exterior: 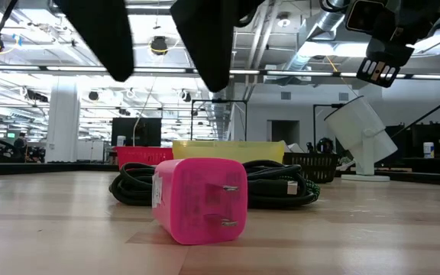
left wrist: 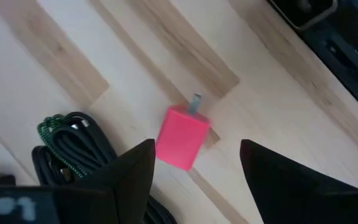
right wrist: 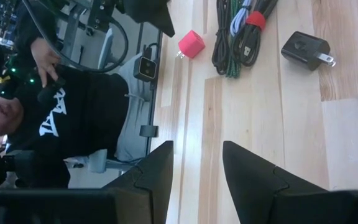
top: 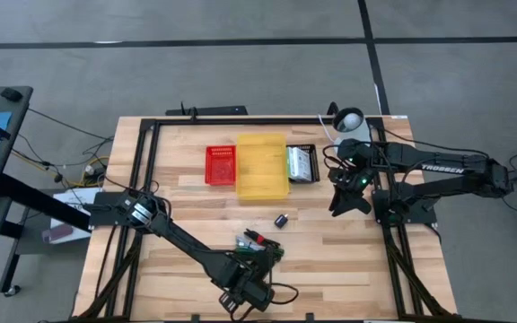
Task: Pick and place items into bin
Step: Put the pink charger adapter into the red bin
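Worktop (top: 196, 179) not cleared: plug (left wrist: 183, 138), cords (exterior: 281, 187), black adapter (top: 281, 220) left unbinned; left claw (left wrist: 194, 168) spread above plug, right claw (right wrist: 194, 171) parted, idle.

A pink plug block (exterior: 200, 200) lies on its side on the bench's near edge, prongs level. Just behind it sits a bundle of black and green cords (exterior: 270, 184). A black plug block (top: 282, 220) lies apart, farther in.
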